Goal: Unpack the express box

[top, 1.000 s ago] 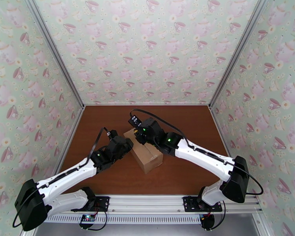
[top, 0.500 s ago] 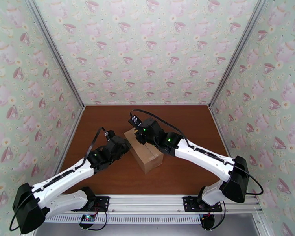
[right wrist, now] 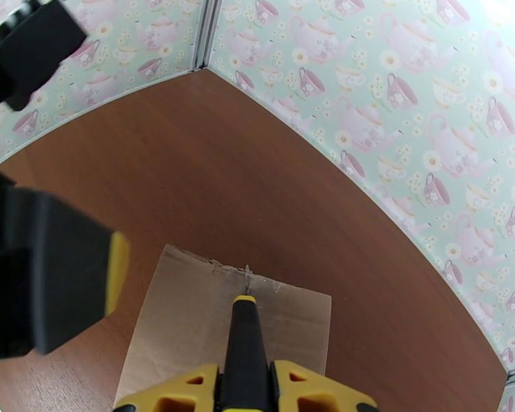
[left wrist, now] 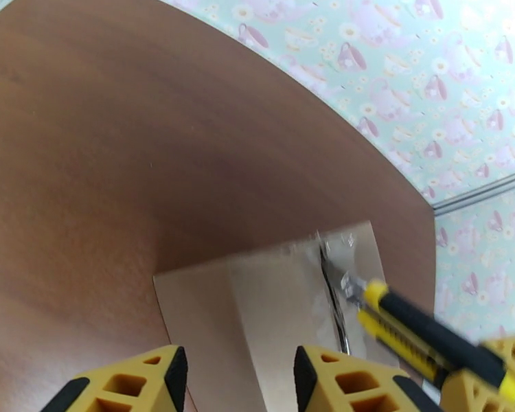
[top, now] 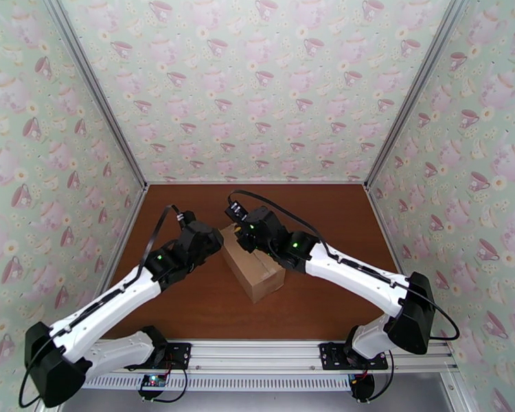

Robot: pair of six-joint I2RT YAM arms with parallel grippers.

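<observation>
From above, the brown cardboard express box (top: 257, 272) sits on the desk (top: 326, 221) between both arms; the step looks like slitting its seam. Left wrist: your left hand (left wrist: 237, 379) hangs released over smooth cardboard and glossy tape (left wrist: 336, 245). Right wrist: your right hand (right wrist: 247, 389) clenches the yellow-black knife (right wrist: 246, 331); next, draw it straight along that seam.

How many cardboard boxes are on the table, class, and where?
1. The express box lies on the table, the left gripper beside it, the right gripper above it holding a utility knife at its taped seam. Another could hide beneath them.
</observation>
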